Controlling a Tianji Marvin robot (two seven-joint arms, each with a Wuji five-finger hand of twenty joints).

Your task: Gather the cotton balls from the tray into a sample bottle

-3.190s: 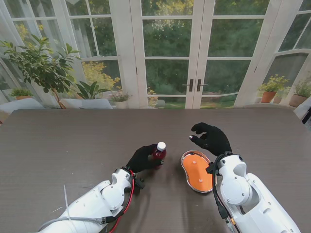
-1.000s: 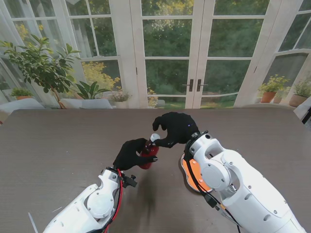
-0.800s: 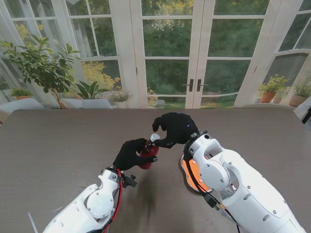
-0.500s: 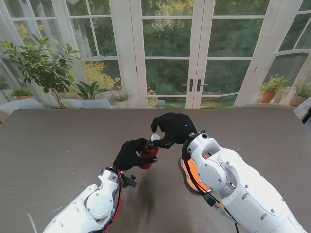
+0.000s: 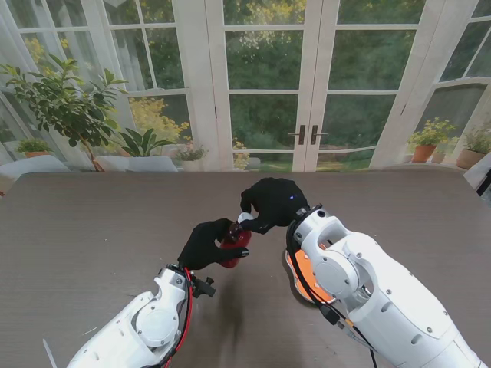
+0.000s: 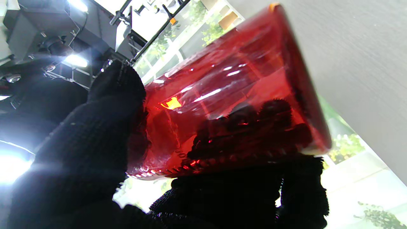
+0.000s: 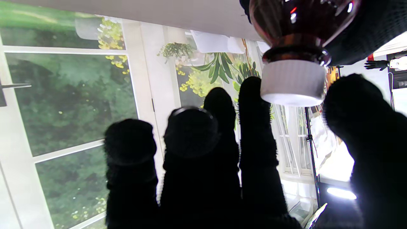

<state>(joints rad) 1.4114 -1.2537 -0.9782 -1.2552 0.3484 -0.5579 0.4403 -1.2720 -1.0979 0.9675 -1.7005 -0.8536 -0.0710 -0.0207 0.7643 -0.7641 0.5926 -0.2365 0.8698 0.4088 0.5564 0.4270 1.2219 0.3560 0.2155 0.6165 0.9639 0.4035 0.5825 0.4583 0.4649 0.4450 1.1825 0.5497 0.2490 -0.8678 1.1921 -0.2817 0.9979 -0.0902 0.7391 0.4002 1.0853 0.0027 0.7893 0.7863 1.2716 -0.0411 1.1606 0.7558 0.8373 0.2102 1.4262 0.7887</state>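
The stand view shows a red sample bottle held tilted above the middle of the counter, gripped around its body by the left hand, whose gloved fingers are wrapped on it. The white cap is met by the right hand, with an index finger and thumb set on either side of it; in the right wrist view the cap is seen between those fingers, touching or nearly so, so a firm pinch cannot be told. The orange tray lies toward the near edge, partly hidden under the right arm.
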